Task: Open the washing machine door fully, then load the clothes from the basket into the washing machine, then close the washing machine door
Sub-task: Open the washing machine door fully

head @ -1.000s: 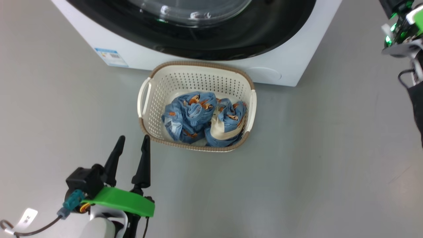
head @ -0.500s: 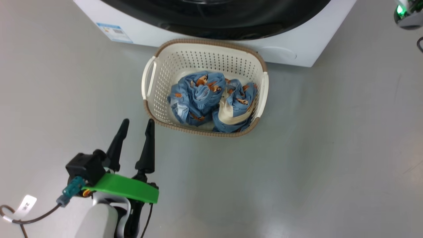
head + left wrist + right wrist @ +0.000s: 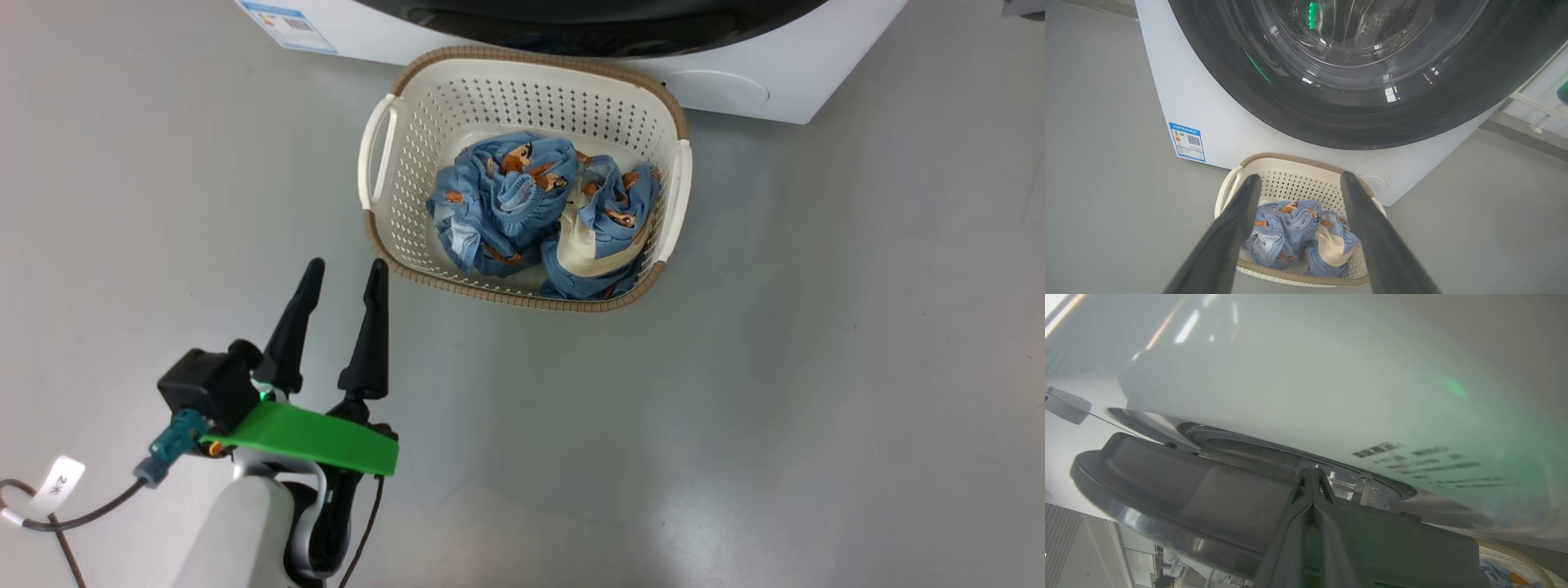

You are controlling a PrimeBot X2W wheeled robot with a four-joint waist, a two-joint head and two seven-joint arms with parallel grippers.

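The left tool [image 3: 346,269] hangs over the grey floor [image 3: 816,392], its two dark fingers spread wide with nothing between them. Just ahead of its tips and a little to their right sits the basket [image 3: 522,54]. The clothes [image 3: 531,204] lie in it as two crumpled blue heaps touching each other. Farther ahead of the tool stands the washing machine [image 3: 735,82], with the basket's far rim close up to its white front.

Seen along the left tool's fingers, the washing machine door [image 3: 1331,126] looms above the basket, all black rim and glass bowl. A blue label [image 3: 1187,141] sits low on the front, off to the tool's left.

The right tool [image 3: 1312,473] has its fingers pressed together with nothing held. Its tips are at the door's dark edge, at the gap between that edge and the white front. The door is ajar.
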